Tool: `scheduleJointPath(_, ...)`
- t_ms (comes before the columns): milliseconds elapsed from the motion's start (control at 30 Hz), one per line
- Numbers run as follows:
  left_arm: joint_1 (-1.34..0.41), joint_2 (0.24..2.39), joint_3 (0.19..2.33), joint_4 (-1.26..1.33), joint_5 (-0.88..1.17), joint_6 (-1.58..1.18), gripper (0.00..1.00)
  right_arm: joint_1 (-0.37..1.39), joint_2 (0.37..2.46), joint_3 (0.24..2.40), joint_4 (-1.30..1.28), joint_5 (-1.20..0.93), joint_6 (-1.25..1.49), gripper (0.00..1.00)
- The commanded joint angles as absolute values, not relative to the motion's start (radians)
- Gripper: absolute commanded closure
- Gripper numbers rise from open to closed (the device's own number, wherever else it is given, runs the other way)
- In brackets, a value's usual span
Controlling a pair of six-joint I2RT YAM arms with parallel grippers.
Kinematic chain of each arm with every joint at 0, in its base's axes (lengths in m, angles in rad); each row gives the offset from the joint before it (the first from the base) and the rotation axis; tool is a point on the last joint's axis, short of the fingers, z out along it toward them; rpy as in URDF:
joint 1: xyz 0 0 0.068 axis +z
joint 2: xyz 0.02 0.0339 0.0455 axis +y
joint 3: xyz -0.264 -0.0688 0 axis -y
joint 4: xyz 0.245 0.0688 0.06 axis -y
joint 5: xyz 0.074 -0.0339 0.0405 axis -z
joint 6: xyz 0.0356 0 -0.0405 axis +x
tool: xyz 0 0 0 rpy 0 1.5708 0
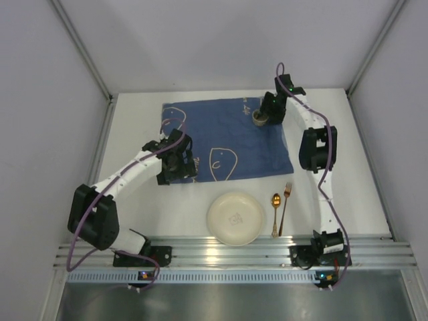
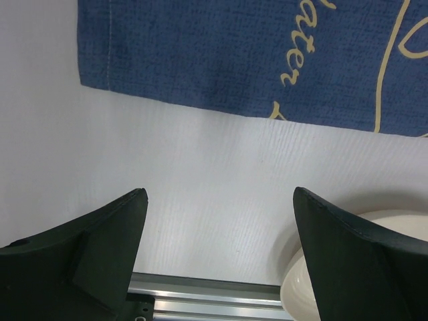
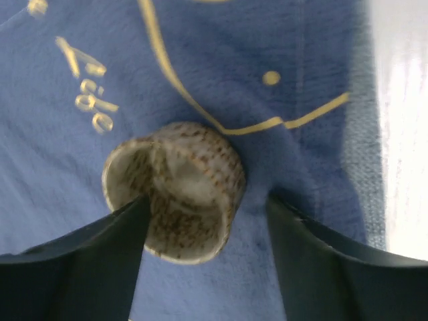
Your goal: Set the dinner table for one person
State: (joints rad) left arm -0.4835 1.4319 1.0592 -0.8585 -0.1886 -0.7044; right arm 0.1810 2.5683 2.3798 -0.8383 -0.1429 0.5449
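Top view: desk white, filling the work area between the walls. A blue cloth is spread over its middle and far part. On the bare near strip, a cream plate is seen, with a gold spoon and fork side by side just right of it.

Left claw: held over the near left edge of the cloth. In the left wrist view the claw is seen spread wide, with nothing between its fingers. Bare desk surface lies directly beneath it, the cloth hem beyond, and the plate rim partly behind the right-hand finger.

Right claw: reached to the far right corner of the cloth, at a small speckled cup. In the right wrist view the claw is seen spread about the cup, which appears tilted. One finger overlaps the cup's rim; whether it touches cannot be told. The other finger stands apart from the cup wall. Here the desk shows only as a pale strip past the cloth edge, off to the side of the claw.
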Motion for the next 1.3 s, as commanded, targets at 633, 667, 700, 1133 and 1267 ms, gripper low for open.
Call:
scheduleJointPath(633,-0.508,1.626,1.198,-0.833,-0.118,-0.681,0.06,0.021,2.641,2.427,-0.384,-0.150,0.776,0.42)
scheduleJointPath(667,-0.508,1.629,1.198,-0.834,-0.121,-0.683,0.06,0.025,2.652,2.428,-0.362,-0.155,0.788,0.43)
scheduleJointPath(700,-0.508,1.635,1.197,-0.838,-0.123,-0.684,0.06,0.031,2.660,2.430,-0.342,-0.158,0.799,0.43)
scheduleJointPath(1133,-0.508,1.710,1.235,-0.850,-0.129,-0.690,0.06,0.060,2.766,2.473,-0.221,-0.164,0.927,0.54)
scheduleJointPath(1267,-0.508,1.715,1.232,-0.847,-0.132,-0.695,0.06,0.061,2.757,2.470,-0.238,-0.137,0.901,0.57)
